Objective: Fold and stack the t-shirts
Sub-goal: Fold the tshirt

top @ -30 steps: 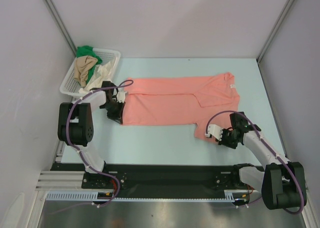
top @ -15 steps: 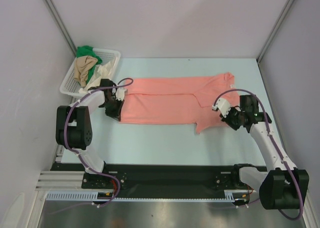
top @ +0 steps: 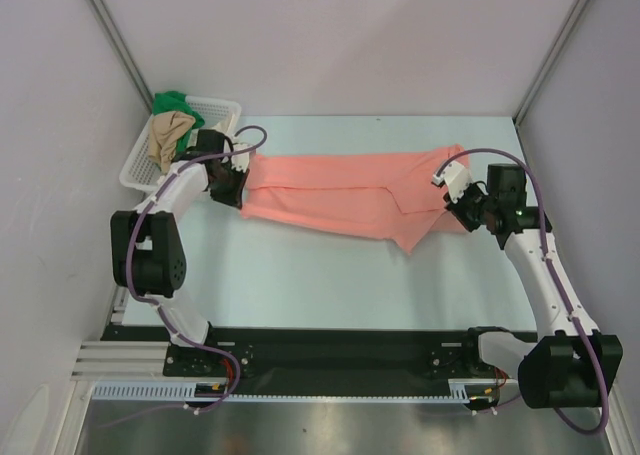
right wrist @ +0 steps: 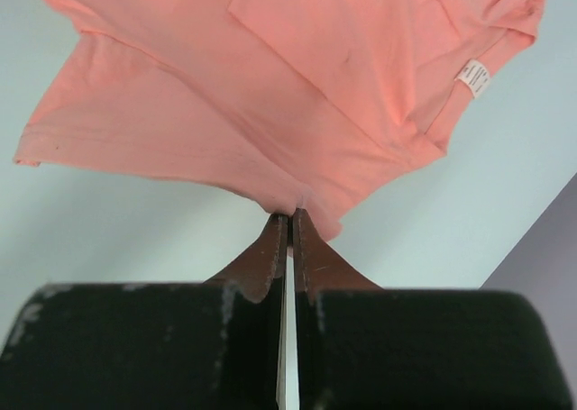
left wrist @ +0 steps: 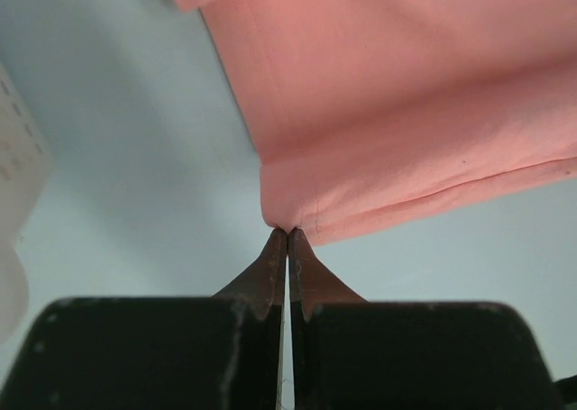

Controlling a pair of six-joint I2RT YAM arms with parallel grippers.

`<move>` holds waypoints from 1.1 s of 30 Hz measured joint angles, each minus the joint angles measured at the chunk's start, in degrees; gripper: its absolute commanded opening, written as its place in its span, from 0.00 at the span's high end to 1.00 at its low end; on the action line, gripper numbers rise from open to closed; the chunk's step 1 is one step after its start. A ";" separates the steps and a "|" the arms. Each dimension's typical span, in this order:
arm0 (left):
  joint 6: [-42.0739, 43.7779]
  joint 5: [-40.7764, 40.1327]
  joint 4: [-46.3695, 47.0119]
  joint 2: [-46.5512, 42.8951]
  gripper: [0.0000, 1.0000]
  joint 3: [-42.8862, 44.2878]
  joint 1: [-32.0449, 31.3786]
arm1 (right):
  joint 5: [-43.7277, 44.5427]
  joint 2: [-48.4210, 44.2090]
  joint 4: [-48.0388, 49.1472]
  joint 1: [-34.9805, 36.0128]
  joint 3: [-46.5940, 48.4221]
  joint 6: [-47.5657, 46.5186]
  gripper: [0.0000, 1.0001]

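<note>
1. From above, my left gripper (top: 228, 187) and right gripper (top: 462, 197) each pinch one end of the pink shirt (top: 340, 190), which spans the table (top: 300, 275) between them. I judge that I hold the near edge at both ends so I can carry it over the far edge as one lengthwise fold. The basket (top: 222, 106), just outboard of my left gripper, holds the green (top: 172, 102), tan (top: 168, 135) and cream (top: 207, 140) shirts, waiting their turn.
2. In the left wrist view, my left gripper (left wrist: 287, 234) is closed to a hairline on a hem corner right at its tips. The shirt (left wrist: 406, 113) spreads ahead and to the right, so my pull runs along the hem, not across it.
3. In the right wrist view, my right gripper (right wrist: 288, 216) is pressed together on a small bunch of the shirt's edge. The cloth (right wrist: 270, 86) fans out ahead and to the left, and the neck label (right wrist: 472, 77) lies ahead to the right. The bite looks thin, so a hard tug could slip it.
</note>
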 measured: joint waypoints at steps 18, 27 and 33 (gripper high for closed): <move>0.00 -2.64 -0.96 9.22 0.99 9.25 0.00 | 0.48 14.78 12.22 -4.13 11.34 9.18 1.00; 0.44 -3.19 -2.78 16.26 1.00 18.91 -0.07 | 0.46 22.88 14.45 -4.20 16.06 9.86 1.00; 0.52 -4.20 -4.09 20.83 0.94 26.62 -0.11 | 0.42 28.52 16.13 -4.28 20.13 10.51 1.00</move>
